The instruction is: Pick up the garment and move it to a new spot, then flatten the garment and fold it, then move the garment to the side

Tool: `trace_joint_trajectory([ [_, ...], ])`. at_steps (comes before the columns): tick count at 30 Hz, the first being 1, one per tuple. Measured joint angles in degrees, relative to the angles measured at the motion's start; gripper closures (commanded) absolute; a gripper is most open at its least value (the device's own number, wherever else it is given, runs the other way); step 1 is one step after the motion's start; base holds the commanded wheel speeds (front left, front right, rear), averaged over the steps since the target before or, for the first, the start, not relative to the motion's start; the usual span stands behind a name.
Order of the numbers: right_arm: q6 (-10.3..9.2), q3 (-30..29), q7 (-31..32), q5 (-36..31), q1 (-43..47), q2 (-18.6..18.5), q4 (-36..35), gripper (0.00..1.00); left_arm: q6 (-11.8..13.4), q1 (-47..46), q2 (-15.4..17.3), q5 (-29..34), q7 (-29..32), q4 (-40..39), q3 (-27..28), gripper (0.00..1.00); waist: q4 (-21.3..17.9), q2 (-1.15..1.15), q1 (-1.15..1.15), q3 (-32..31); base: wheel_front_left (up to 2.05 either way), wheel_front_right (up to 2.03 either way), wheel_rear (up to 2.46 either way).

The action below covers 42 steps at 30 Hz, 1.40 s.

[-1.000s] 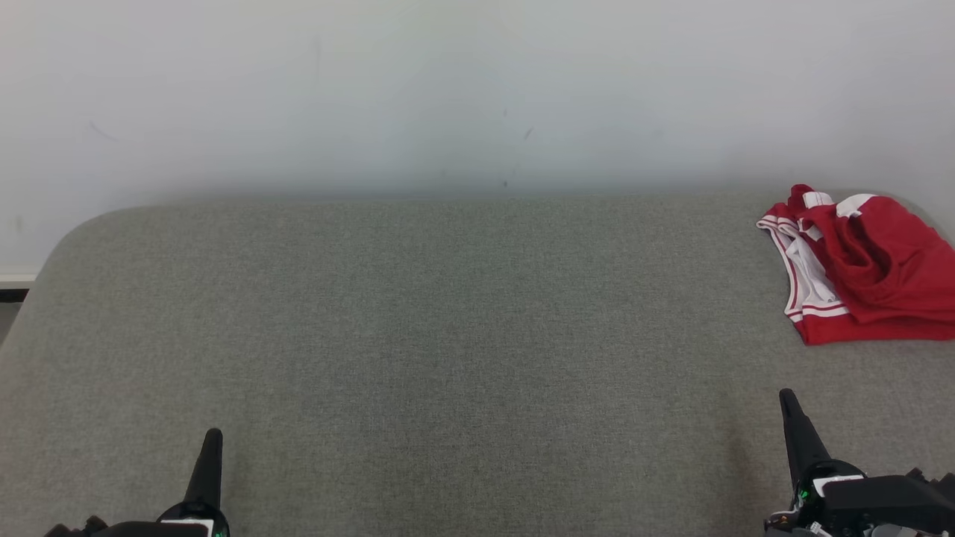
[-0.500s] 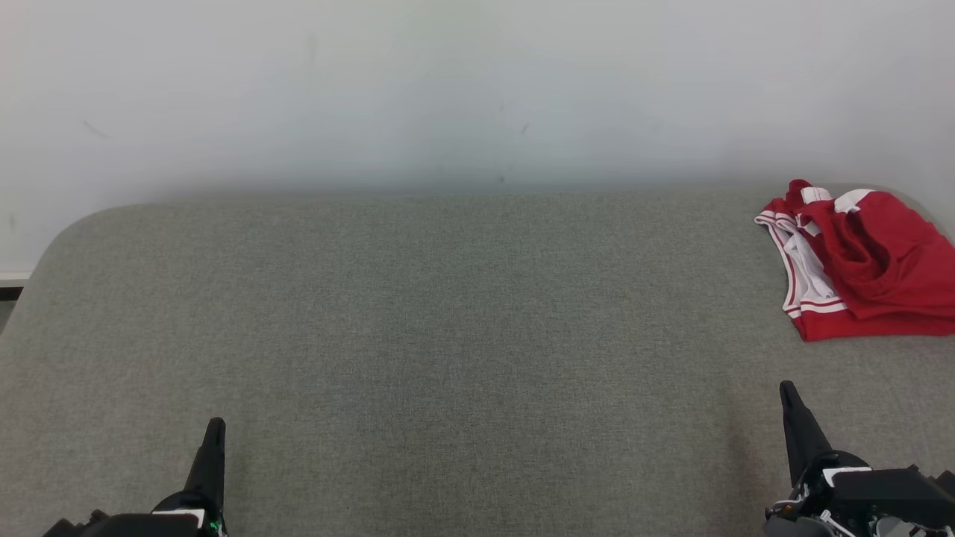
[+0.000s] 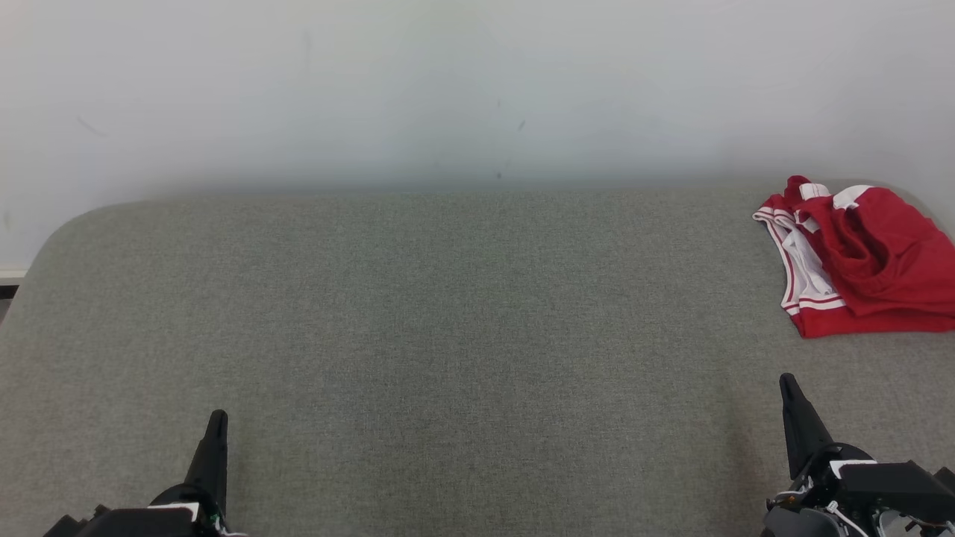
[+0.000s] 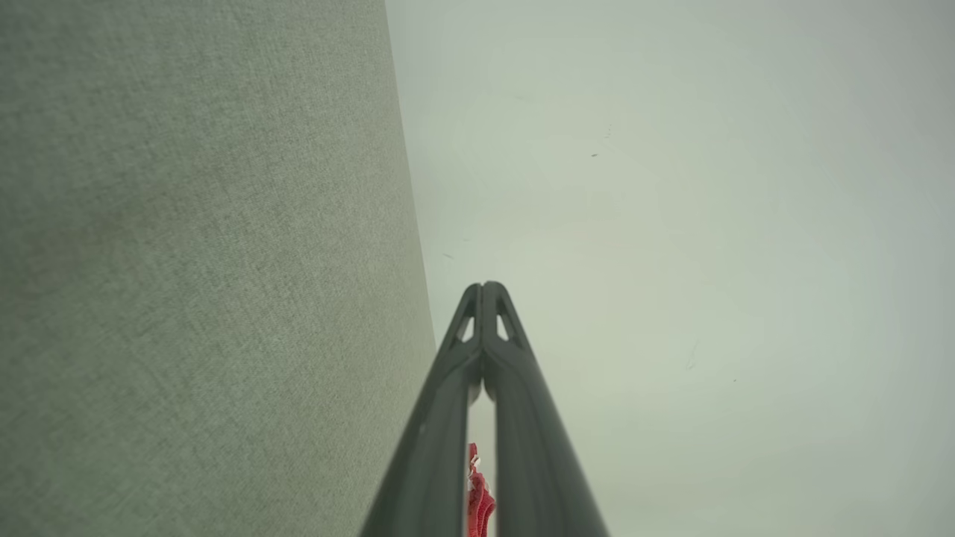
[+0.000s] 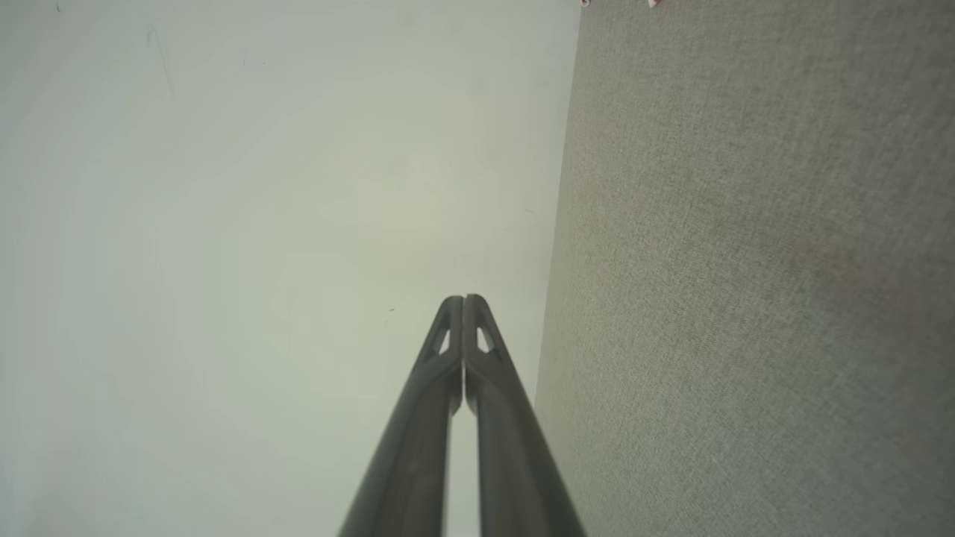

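The garment [image 3: 865,261] is a red piece with white trim, lying bunched at the far right of the grey fabric surface [image 3: 448,313] and partly cut off by the head view's right edge. A sliver of it [image 4: 477,496] shows between the left gripper's fingers in the left wrist view. My left gripper [image 3: 216,419] stands at the lower left, shut and holding nothing, far from the garment. My right gripper [image 3: 787,384] sits at the lower right, also shut and empty, a short way in front of the garment. Both wrist views show the fingertips pressed together [image 4: 485,287] [image 5: 463,300].
A pale wall [image 3: 477,89] rises right behind the grey surface. The surface has rounded far corners, and its left edge [image 3: 22,298] drops off beside a strip of floor.
The whole head view has shifted slightly, so the camera moved. Both grippers have crept a little forward up the view, still shut. The garment lies as before.
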Motion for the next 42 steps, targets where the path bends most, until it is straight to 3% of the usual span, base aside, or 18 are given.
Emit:
trace_joint_trajectory([
  [42, 0.0, -0.27, 0.24, -0.04, -0.05, 0.21, 0.0, 1.0, 0.0, -0.03, 0.0, 0.0, 0.0, 0.01, -0.01, 1.0, 0.0, 0.0, 0.0, 0.0, 0.0, 0.0, 0.0],
])
